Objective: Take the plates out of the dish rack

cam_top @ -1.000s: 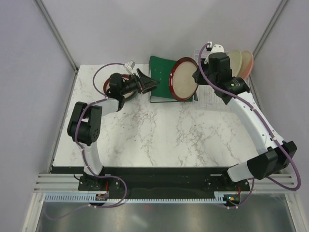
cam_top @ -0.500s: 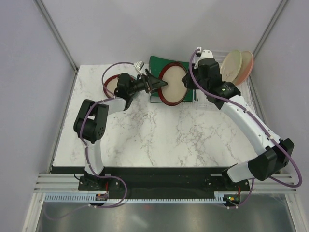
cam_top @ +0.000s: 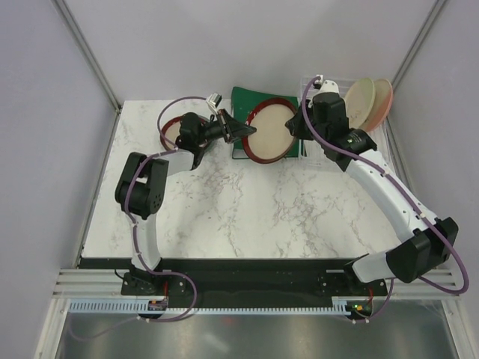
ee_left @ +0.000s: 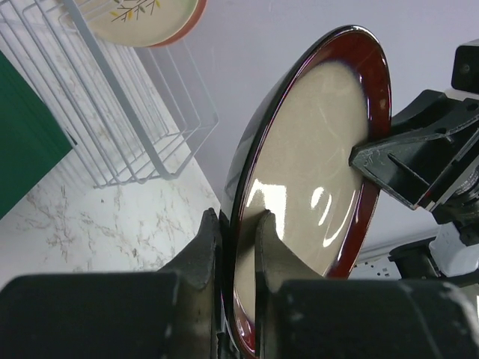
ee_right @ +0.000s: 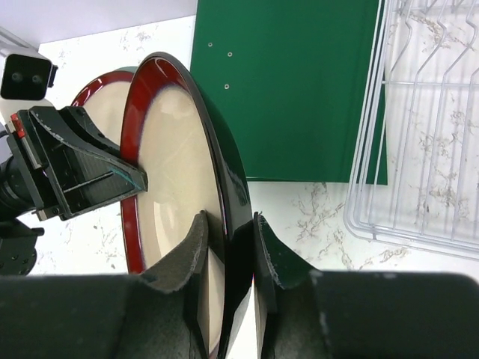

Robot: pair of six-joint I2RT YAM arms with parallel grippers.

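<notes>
A dark-red-rimmed plate with a beige centre hangs tilted on edge above the green binder. Both grippers hold it. My left gripper is shut on its left rim, seen close in the left wrist view on the plate, fingers on both faces. My right gripper is shut on the opposite rim, pinching the plate at the gripper. The dish rack stands at the back right with two cream and pink plates leaning in it.
A second red-rimmed plate lies flat on the marble at the back left, under the left arm. The green binder lies beside the clear rack. A sprig-patterned plate shows in the rack.
The left gripper reached right to the plate and shut on its rim. The right arm carried the plate slightly left from the rack and still holds it.
</notes>
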